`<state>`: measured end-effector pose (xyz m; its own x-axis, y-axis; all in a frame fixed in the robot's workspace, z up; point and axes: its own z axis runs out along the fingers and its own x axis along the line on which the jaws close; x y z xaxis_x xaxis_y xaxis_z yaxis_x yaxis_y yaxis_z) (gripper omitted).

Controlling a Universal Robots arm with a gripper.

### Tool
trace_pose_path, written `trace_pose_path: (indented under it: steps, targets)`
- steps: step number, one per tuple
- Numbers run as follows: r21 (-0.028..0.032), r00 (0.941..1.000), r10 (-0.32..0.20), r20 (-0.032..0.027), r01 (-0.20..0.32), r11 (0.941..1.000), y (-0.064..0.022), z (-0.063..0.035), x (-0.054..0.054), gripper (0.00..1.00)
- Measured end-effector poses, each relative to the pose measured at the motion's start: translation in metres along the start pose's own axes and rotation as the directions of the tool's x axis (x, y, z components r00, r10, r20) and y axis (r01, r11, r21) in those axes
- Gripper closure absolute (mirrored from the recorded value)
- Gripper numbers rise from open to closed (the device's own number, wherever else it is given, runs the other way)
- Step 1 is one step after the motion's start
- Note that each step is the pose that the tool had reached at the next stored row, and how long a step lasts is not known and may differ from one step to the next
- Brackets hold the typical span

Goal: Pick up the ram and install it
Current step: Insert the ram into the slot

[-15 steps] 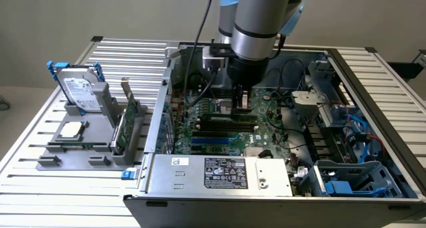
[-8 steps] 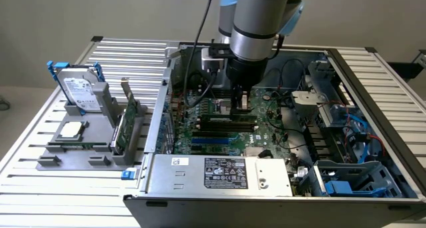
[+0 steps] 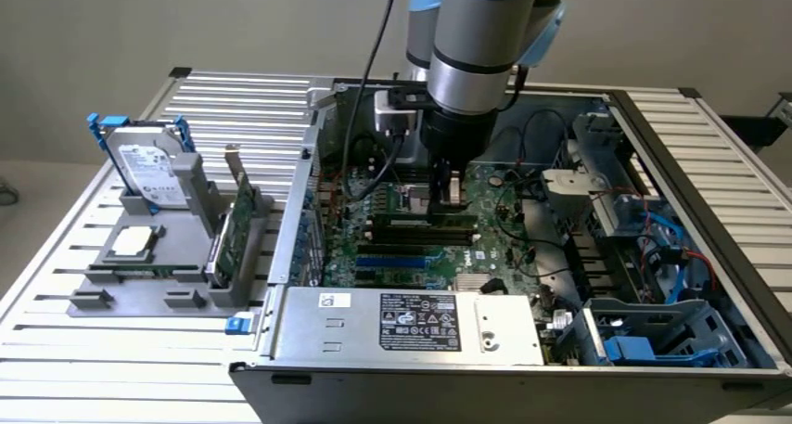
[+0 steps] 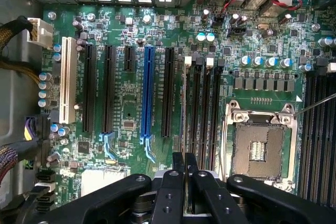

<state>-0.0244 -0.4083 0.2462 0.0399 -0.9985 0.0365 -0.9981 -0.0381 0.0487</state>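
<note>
My gripper (image 3: 448, 198) hangs from the arm inside the open computer case, low over the motherboard (image 3: 409, 248). Its black fingers (image 4: 173, 182) are shut on the ram (image 4: 184, 148), a thin green board seen edge-on between them. In the exterior view the ram (image 3: 452, 201) shows as a small strip below the fingertips. It sits just above the row of black memory slots (image 4: 202, 114) beside the open processor socket (image 4: 258, 148), in line with the slot nearest the long black card slot. I cannot tell whether it touches the slot.
A grey fixture (image 3: 93, 299) at the exterior view's left holds a hard drive (image 3: 148, 169), a square silver processor chip (image 3: 134, 243) and a green expansion card (image 3: 237, 224). The power supply (image 3: 409, 322), drive cages (image 3: 644, 336) and cables (image 3: 674, 248) crowd the case.
</note>
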Motion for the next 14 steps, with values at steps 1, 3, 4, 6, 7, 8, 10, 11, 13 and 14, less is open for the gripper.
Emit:
trace_pose_path:
  steps: [1,3,4,6,7,8,10,11,13,14]
  targets:
    - [-0.0001,1.0000,0.000,-0.0002,0.000,1.0000,0.0000,0.0011,-0.0001,0.87]
    - [-0.0001,1.0000,0.000,-0.0002,0.000,1.0000,-0.0001,0.0022,-0.0005,0.87]
    - [-0.0002,1.0000,0.000,-0.0004,0.000,1.0000,-0.0001,0.0022,-0.0005,0.87]
    - [-0.0002,1.0000,0.000,-0.0004,0.000,1.0000,-0.0001,0.0023,-0.0005,0.87]
    - [-0.0001,1.0000,0.000,-0.0002,0.000,1.0000,-0.0001,0.0025,-0.0005,0.87]
    - [-0.0001,1.0000,0.000,-0.0003,0.000,1.0000,-0.0001,0.0025,-0.0005,0.87]
    - [-0.0001,1.0000,0.000,-0.0002,0.000,1.0000,-0.0001,0.0028,-0.0005,0.87]
    - [-0.0001,1.0000,0.000,-0.0002,0.000,1.0000,-0.0002,0.0029,-0.0006,0.87]
    - [0.0006,1.0000,0.001,0.0000,-0.001,1.0000,-0.0002,0.0035,-0.0007,0.87]
    - [0.0008,1.0000,0.002,-0.0002,-0.002,1.0000,-0.0002,0.0038,-0.0009,0.87]
